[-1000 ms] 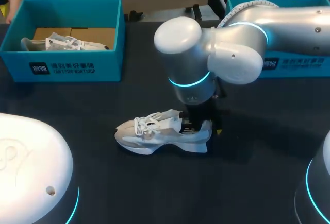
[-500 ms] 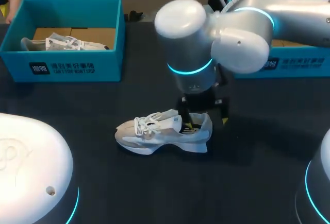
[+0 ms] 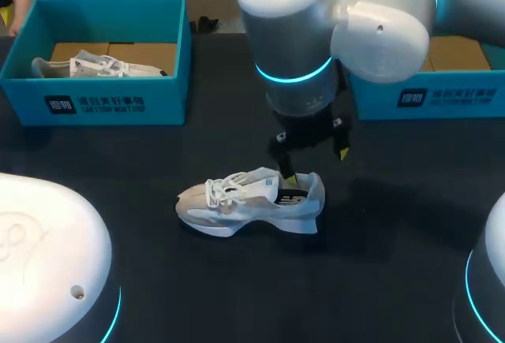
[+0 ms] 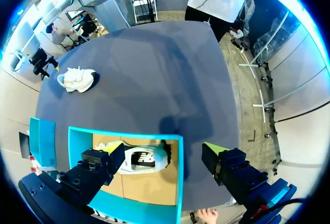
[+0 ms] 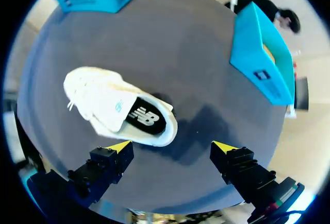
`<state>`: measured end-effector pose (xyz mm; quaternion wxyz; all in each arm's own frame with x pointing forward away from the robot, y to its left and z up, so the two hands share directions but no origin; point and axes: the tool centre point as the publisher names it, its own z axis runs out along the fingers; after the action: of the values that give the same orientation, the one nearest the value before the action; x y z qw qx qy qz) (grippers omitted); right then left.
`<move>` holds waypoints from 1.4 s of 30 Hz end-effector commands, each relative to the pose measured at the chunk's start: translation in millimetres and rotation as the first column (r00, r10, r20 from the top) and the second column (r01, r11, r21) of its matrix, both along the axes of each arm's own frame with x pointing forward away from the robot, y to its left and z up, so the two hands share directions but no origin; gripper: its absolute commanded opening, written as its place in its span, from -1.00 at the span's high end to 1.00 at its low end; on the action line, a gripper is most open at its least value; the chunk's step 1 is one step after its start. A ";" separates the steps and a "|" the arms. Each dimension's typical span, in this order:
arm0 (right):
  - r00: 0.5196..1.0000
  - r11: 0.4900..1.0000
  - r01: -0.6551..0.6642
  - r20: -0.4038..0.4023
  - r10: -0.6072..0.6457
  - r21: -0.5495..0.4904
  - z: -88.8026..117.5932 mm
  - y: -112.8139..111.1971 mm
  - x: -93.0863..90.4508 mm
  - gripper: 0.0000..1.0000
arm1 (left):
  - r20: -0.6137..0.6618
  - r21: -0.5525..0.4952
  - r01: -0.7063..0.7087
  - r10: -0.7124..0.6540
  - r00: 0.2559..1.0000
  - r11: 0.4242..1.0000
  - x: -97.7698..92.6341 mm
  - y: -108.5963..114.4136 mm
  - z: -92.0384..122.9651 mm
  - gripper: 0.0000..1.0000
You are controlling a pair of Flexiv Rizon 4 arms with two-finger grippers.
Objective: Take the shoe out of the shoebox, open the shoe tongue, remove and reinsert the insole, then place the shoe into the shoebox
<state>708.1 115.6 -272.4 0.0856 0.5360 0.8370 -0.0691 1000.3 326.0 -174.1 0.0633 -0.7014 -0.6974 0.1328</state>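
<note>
Head view: the shoe [image 3: 248, 201] stands on its sole on the counter [image 3: 394, 272], outside any box, so the take-out step looks finished. The right tool [image 3: 316, 163] hangs just above the heel end, spread and pinching nothing. One yellow tip sits close over the shoe's opening and the other is out past the heel. I judge the work at the opening to be in hand, tongue or insole, though whether the insole has already been out cannot be told.

Left wrist view: the left tool [image 4: 165, 154] is spread and empty, high over an open shoebox [image 4: 129, 133]. A boxed shoe [image 4: 142, 159] lies under it, nearer one finger. The shoe on the counter [image 4: 77, 79] is well ahead of this tool.

Right wrist view: the shoe's [image 5: 111, 103] heel lies just ahead of the gap between the spread fingers, with the toe pointing away. The dark insole [image 5: 147, 118] lies flat inside. The next move probably calls for lowering one finger into the opening and closing on the insole's rear edge, without tipping the shoe.
</note>
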 end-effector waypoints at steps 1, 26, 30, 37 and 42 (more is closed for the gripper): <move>0.938 0.928 -0.345 -0.065 0.339 -0.137 7.7 12.4 4.3 -1.00 | 0.002 0.002 0.002 -0.002 1.000 1.000 -0.9 0.2 0.6 -1.00; 0.782 0.762 -0.608 0.002 0.623 0.222 24.7 18.2 -8.9 -1.00 | 0.002 0.002 0.002 -0.002 1.000 1.000 -0.9 0.2 0.6 -1.00; 0.761 0.726 -0.639 0.070 0.645 0.253 22.3 11.6 -19.8 -1.00 | 0.002 0.002 0.002 -0.002 1.000 1.000 -0.9 0.2 0.6 -1.00; 0.670 0.613 -0.741 0.235 0.705 0.274 25.3 -9.5 -40.4 -1.00 | 0.002 0.002 0.002 -0.002 1.000 1.000 -0.9 0.2 0.6 -1.00; 0.611 0.541 -0.789 0.281 0.740 0.291 23.1 -17.7 -44.7 -1.00 | 0.002 0.002 0.002 -0.002 1.000 1.000 -0.9 0.2 0.6 -1.00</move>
<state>667.8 113.6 -247.8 0.0309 0.1349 0.9899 0.0321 1000.3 326.0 -174.1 0.0633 -0.7014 -0.6975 0.1329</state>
